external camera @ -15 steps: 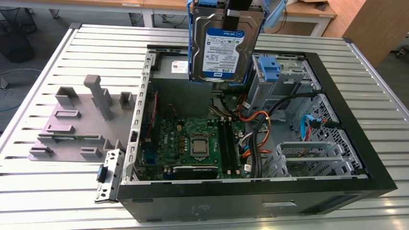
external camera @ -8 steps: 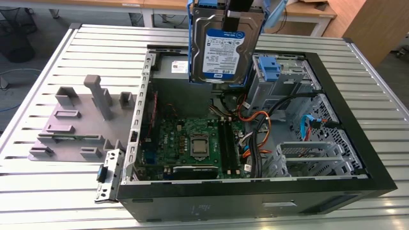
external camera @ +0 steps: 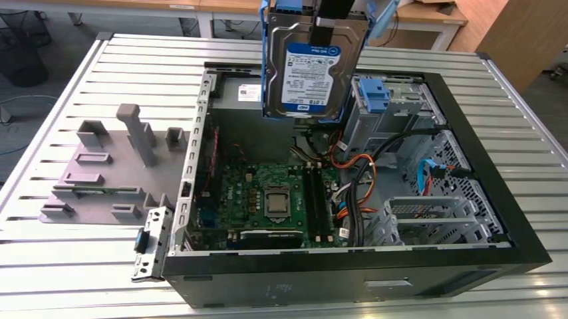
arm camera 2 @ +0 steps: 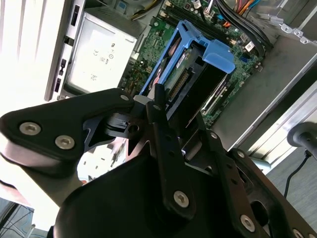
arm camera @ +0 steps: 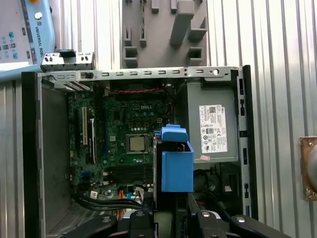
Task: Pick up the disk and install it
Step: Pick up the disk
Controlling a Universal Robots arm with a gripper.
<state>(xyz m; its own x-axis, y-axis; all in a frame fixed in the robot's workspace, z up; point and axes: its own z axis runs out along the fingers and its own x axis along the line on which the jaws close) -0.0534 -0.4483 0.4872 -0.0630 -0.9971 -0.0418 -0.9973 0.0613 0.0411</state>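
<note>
The disk [external camera: 312, 70], silver metal with a blue-and-white label and blue side rails, hangs upright above the far part of the open computer case [external camera: 355, 260]. My gripper [external camera: 334, 18] comes down from above and is shut on its upper end, one black finger lying over the label side. In the second wrist view the black fingers [arm camera 2: 159, 116] clamp the disk [arm camera 2: 190, 74] over the motherboard. The first wrist view shows the disk's blue rail [arm camera: 177, 166] edge-on, above the case interior beside the power supply.
Inside the case lie the green motherboard [external camera: 266, 199], a grey power-supply box [arm camera: 210, 124] with a white sticker, a metal drive cage [external camera: 404, 106] with a blue latch [external camera: 377, 96], and loose cables [external camera: 364, 174]. A grey fixture [external camera: 106, 166] sits on the slatted metal table [external camera: 80, 266].
</note>
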